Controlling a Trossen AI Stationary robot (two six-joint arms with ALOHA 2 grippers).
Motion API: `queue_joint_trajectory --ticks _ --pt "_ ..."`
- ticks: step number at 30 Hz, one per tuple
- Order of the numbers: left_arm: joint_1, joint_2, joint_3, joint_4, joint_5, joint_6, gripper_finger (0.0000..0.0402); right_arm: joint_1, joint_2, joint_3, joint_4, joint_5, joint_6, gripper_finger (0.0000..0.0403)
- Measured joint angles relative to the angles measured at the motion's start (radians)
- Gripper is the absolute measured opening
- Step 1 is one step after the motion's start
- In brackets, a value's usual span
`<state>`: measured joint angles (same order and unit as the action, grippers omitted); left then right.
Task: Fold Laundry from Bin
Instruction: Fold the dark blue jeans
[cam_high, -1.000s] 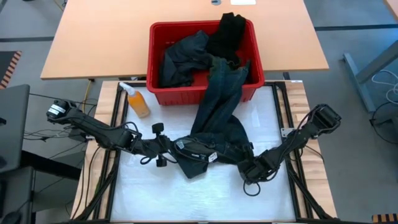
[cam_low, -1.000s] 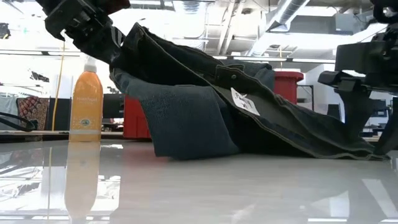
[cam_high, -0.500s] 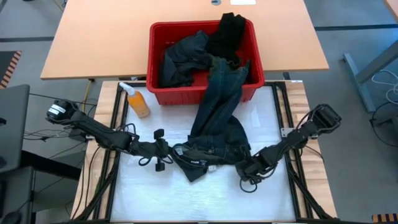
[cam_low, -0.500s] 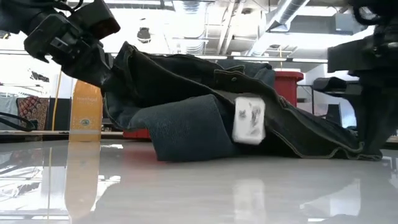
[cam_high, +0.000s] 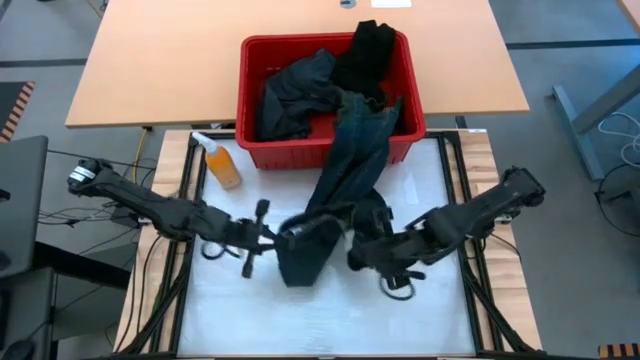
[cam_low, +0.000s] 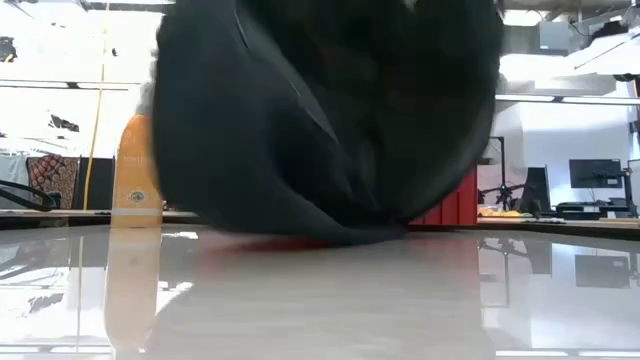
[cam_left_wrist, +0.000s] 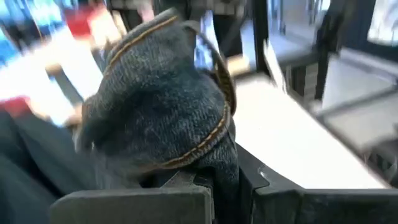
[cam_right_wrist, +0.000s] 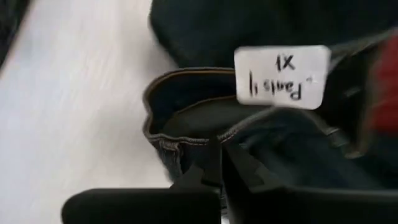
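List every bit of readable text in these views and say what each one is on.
"Pants 11 XL", handwritten, seen upside down: on the white tag attached to the dark navy denim jeans; the last characters are uncertain.
Label on the orange plastic bottle: print too blurred to read.

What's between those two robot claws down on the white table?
In the high view, the bunched waist end of the jeans spans the stretch between the left gripper and right gripper; each has its fingers shut on the denim.
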<state>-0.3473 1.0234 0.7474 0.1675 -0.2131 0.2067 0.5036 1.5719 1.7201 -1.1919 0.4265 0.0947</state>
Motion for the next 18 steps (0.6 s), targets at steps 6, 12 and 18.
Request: queue_joint_trajectory --ticks 6,12,18 --pt "0.0 -0.135 0.168 0.013 0.057 0.098 0.0003 0.043 -0.001 0.32 0.134 0.17 -0.302 0.0018" --pt "-0.002 -0.142 0.403 0.008 0.366 0.1 0.0003 0.099 -0.002 0.529 0.542 0.065 -0.637 0.0018" --pt "-0.008 -0.05 0.629 0.003 0.548 0.096 0.0003 0.156 -0.002 0.616 0.894 -0.082 -0.729 0.0018"
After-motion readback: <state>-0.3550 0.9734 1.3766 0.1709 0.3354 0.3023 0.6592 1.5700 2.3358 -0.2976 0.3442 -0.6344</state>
